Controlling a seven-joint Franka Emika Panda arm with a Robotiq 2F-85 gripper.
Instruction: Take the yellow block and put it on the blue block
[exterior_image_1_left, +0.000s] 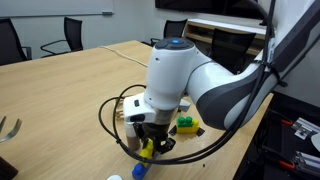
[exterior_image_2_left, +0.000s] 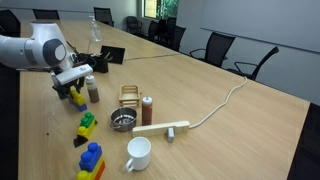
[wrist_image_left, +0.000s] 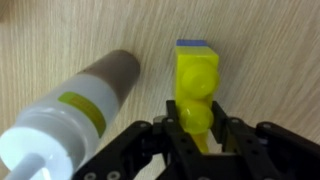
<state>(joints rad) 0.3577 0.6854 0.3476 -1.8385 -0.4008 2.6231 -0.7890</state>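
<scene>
- In an exterior view, the claw (exterior_image_1_left: 150, 144) hangs low over the table (exterior_image_1_left: 70, 90), closed narrow on the yellow block (exterior_image_1_left: 147, 150). The blue block (exterior_image_1_left: 140, 170) sits on the wood just below, a little nearer the camera, and appears to touch the yellow one.
- In an exterior view from across the table, the claw (exterior_image_2_left: 76, 94) is just beside an upright bottle (exterior_image_2_left: 93, 90). The blocks under it are small but can be told apart here.
- In the wrist view, the yellow block (wrist_image_left: 196, 78) is held between the two fingers, its long axis running straight away from the claw (wrist_image_left: 197, 128). The blue block (wrist_image_left: 193, 45) peeks out past its far end, so the placing likely needs a small shift that way. The bottle (wrist_image_left: 75, 108) stands close on one side.
</scene>
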